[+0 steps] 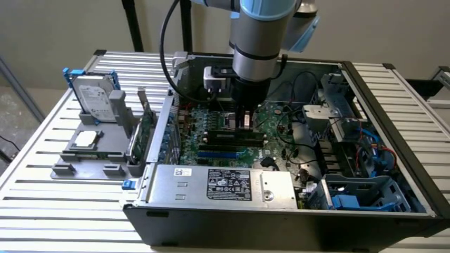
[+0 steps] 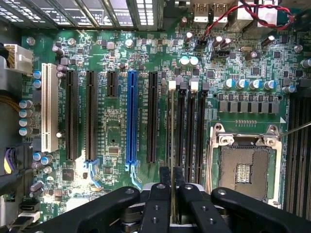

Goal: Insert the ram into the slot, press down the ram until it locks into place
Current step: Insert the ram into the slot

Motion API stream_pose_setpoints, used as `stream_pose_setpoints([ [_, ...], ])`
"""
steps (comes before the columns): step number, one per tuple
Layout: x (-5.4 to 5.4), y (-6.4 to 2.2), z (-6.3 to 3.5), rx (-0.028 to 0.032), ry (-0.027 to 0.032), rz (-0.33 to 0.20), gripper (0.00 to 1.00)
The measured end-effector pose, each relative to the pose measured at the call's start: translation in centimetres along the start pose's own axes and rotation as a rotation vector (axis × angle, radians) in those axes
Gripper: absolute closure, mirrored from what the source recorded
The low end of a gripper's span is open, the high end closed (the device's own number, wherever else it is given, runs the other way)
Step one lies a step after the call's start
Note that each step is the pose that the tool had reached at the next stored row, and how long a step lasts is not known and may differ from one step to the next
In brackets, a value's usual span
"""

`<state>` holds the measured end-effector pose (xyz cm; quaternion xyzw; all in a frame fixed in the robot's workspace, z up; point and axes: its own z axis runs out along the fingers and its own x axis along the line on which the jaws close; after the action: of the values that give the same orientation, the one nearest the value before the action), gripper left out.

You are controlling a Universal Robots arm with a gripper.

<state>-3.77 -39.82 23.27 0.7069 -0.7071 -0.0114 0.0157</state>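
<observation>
ram (image 2: 172, 131) seen edge-on, a thin line standing over the black memory slot farthest from the CPU socket (image 2: 245, 167), on the motherboard (image 2: 116, 131). gripper (image 2: 172, 177) fingers pinched on its top edge, about mid-length. Likely light, stiff, brittle: hold by the edges, not the chips. Chips hidden; seating depth and latch state unclear. In the exterior view the gripper (image 1: 246, 118) blocks the contact.

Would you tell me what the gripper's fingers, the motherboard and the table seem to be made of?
The fingers of the gripper, shut on the ram, look matte black, plastic or coated metal; screw holes show. The motherboard looks like glossy green laminate with printed markings. The table looks like brushed aluminium: pale, ribbed slats.
</observation>
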Motion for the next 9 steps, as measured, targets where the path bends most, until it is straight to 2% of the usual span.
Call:
stream_pose_setpoints([
  [5,0.01,0.0,0.15,-0.0002,0.0032,0.002,0.86],
  [9,0.0,-0.01,0.24,0.0,0.0029,0.007,0.86],
])
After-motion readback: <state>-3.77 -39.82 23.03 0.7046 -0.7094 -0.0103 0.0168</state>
